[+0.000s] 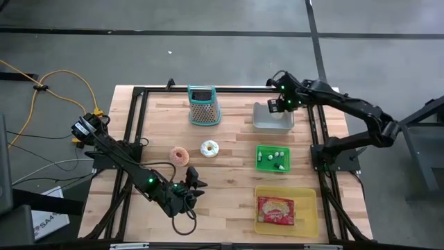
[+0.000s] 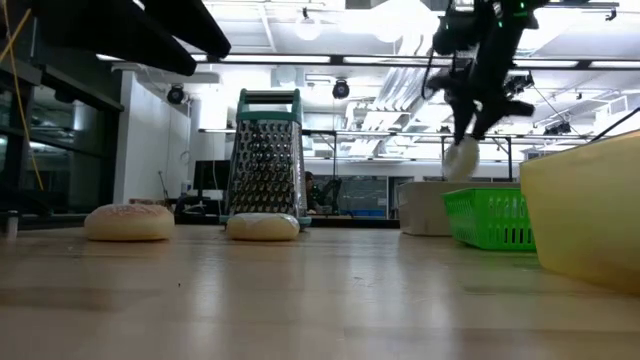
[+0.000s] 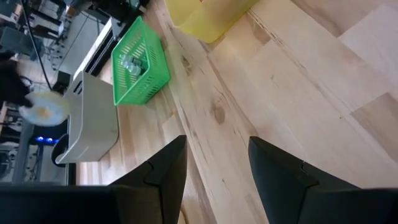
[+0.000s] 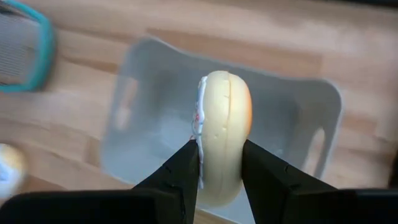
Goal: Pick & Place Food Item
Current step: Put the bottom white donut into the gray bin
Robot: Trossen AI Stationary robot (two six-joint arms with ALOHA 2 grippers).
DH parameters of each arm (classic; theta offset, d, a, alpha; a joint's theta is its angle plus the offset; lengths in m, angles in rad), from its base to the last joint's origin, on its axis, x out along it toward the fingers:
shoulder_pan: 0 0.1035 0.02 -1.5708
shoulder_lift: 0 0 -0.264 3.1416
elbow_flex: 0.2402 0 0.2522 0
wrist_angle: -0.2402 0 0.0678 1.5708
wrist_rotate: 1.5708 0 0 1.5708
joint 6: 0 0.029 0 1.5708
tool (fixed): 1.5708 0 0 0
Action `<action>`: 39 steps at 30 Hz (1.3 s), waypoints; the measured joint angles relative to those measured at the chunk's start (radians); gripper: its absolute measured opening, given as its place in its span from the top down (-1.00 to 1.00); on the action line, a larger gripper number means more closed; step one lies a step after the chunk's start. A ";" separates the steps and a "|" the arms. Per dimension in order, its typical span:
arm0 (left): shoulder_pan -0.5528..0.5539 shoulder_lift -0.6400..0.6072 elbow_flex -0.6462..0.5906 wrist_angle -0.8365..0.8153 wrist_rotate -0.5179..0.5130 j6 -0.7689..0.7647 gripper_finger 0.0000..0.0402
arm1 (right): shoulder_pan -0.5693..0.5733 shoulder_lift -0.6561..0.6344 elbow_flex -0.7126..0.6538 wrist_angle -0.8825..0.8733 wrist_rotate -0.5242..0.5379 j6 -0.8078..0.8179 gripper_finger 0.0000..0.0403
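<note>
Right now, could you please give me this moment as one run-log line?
right gripper: shut on donut, above grey bin | left gripper: open, waiting near table's front edge | step: release not yet done

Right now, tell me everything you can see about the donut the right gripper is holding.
The donut is pale yellow with a whitish iced face, a toy-like ring held on edge. The right gripper pinches it by its flat faces, in the air above the empty gray bin at the table's far side. Only the fingers touch it.

Two dark, slender, jointed arms, matte black throughout. Small green indicator lights glowing on left arm (image 1: 149, 182) and right arm (image 1: 361, 111). Tapering, black fingers (image 4: 177, 177) on each pincer.
</note>
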 joint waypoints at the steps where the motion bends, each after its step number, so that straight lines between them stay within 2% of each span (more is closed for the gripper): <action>1: 0.000 0.000 0.000 -0.003 0.000 -0.008 0.19 | -0.003 0.000 -0.024 0.002 0.003 0.003 0.49; 9: 0.000 0.000 0.000 -0.017 0.000 -0.028 0.19 | -0.053 -0.002 -0.185 0.142 -0.005 0.030 0.49; 15: 0.000 0.000 0.000 -0.019 0.000 -0.032 0.19 | -0.104 -0.003 -0.231 0.152 -0.012 0.036 0.49; 24: 0.000 0.000 0.000 -0.019 0.000 -0.034 0.19 | -0.114 -0.003 -0.257 0.151 -0.009 0.036 0.48; 39: 0.000 0.000 0.000 -0.019 0.000 -0.034 0.19 | -0.114 -0.003 -0.257 0.150 0.044 0.006 0.09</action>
